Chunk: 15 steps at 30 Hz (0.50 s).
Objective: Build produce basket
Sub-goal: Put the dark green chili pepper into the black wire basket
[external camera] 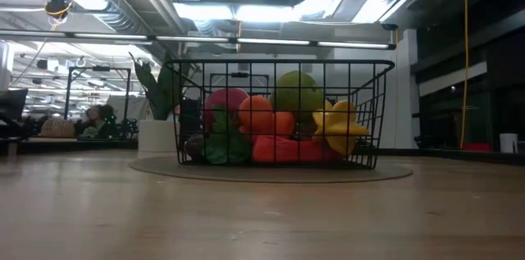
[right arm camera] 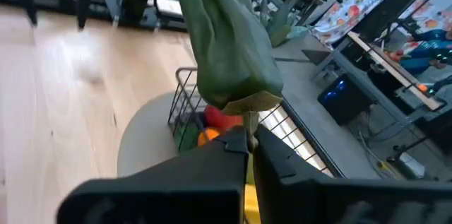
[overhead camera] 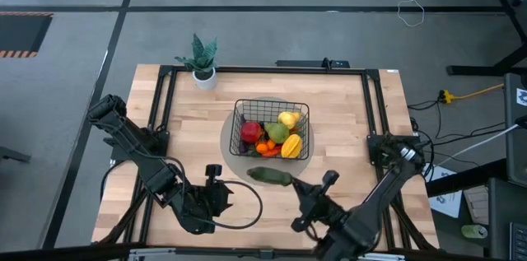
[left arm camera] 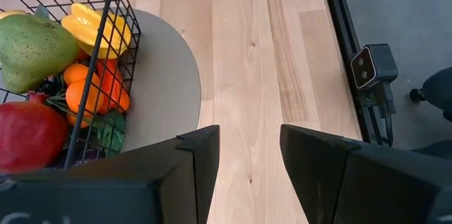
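Observation:
The black wire-mesh basket (overhead camera: 272,129) stands on a grey round disc (overhead camera: 235,152) at the table's middle. It holds a red apple (overhead camera: 251,132), a green pear (overhead camera: 277,132), yellow fruits (overhead camera: 291,147) and oranges (overhead camera: 265,146). My right gripper (overhead camera: 300,185) is on the near side of the basket and is shut on a dark green vegetable (overhead camera: 270,175). My left gripper (overhead camera: 212,180) is open and empty, near the disc's near left side. In the left wrist view, its fingers (left arm camera: 201,155) stand apart over bare table. My right gripper pinches the dark green vegetable by its tan stem end (right arm camera: 245,105) between its two fingers (right arm camera: 233,143). The fingers come roughly level from the table's near right and lie along the vegetable. Its body (right arm camera: 226,40) sticks out beyond the fingertips, above the disc's near edge.
A potted green plant (overhead camera: 202,62) in a white pot stands at the far left of the table. A black frame (overhead camera: 165,104) runs along the table's sides. Bare wood (overhead camera: 346,113) lies left and right of the disc.

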### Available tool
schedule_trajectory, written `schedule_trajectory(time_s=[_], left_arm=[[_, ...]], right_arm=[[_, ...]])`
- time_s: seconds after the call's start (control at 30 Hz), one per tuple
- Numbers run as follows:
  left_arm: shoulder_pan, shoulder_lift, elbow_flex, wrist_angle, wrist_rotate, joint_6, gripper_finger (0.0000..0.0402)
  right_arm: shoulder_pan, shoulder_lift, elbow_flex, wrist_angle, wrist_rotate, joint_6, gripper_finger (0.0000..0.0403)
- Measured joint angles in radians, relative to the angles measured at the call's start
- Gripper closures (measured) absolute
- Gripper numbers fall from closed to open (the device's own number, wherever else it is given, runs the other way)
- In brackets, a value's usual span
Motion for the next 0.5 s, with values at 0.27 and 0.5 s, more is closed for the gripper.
schedule_trajectory(time_s=[0.27, 0.5], left_arm=[[0.0, 0.0, 0.0, 0.0, 0.0, 0.0, 0.0264], [0.0, 0.0, 0.0, -0.003, 0.0, 0.0, 0.0264]], right_arm=[[0.0, -0.137, 0.0, 0.001, 0.014, -0.088, 0.0403], [0.0, -0.264, 0.0, 0.0, -0.052, -0.136, 0.0403]])
